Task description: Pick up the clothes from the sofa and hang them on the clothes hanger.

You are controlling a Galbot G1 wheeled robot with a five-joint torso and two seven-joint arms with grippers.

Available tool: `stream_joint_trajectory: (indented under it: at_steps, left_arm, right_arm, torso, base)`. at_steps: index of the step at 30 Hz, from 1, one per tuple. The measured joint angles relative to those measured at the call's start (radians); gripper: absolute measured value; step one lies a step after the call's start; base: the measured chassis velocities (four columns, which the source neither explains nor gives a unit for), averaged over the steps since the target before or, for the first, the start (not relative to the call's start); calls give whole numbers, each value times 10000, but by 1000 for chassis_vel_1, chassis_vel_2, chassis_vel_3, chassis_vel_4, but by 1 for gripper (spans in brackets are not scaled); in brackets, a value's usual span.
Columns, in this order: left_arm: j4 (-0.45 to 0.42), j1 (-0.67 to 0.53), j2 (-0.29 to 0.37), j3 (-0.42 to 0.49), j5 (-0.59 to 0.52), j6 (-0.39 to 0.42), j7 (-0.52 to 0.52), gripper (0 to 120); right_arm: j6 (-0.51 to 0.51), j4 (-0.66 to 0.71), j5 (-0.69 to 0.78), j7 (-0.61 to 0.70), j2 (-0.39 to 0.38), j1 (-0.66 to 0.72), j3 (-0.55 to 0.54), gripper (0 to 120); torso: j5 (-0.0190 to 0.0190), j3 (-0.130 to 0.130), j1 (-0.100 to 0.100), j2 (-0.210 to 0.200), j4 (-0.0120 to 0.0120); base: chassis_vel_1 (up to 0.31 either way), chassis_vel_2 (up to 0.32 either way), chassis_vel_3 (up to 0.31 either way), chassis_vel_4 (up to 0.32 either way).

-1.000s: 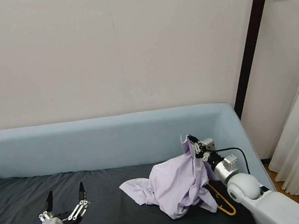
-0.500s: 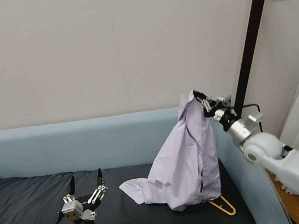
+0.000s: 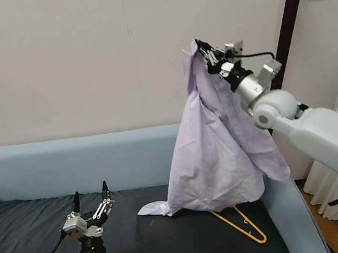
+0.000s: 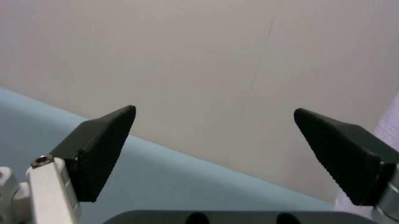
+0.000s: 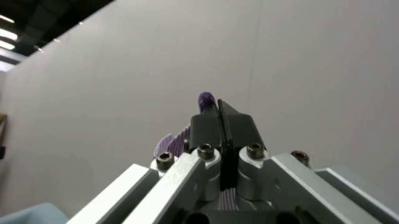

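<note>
Lilac garment [image 3: 215, 151]: hanging from right gripper [image 3: 203, 52], above sofa [image 3: 97, 161]
Right gripper: raised, clamped on garment top
Left gripper [image 3: 90, 193]: low, fingers apart

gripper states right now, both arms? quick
Left gripper: open, empty, low over the sofa.
Right gripper: shut on the lilac shirt, held high.

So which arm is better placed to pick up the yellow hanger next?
Probably the left: the left gripper hangs open, low over the sofa where the hanger lies. The right gripper is shut on the shirt, high up.
</note>
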Motion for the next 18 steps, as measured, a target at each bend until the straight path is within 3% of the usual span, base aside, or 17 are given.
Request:
stream_joint_trajectory:
  at_steps: [5,9,13,18]
  left_arm:
    - [449,-459,173,155,-560,44,91,100]
    - [941,-684,255,353,-932,53,250,100]
    - [1733,-931,409,697,-1156,23,533,100]
    - [2417,-1272,582,972,-1160,27,886,100]
  right_arm:
    - [-29,205,274,-171,565,918,-232,0]
    - [-21,620,169,-194,453,391,-216,0]
    - [204,829,-1164,-416,-211,-2237,-1,0]
    - [461,638,-2177,-496,-263,-4084,579,0]
  torso:
    - [-4,-3,-1,1,0]
    - [-6,-4,-1,2,0]
    - [12,1,-1,0,-9]
    - [5,-1,-1,1,-9]
  base:
    - [0,0,0,0]
    - [0,0,0,0]
    - [0,0,0,0]
    - [0,0,0,0]
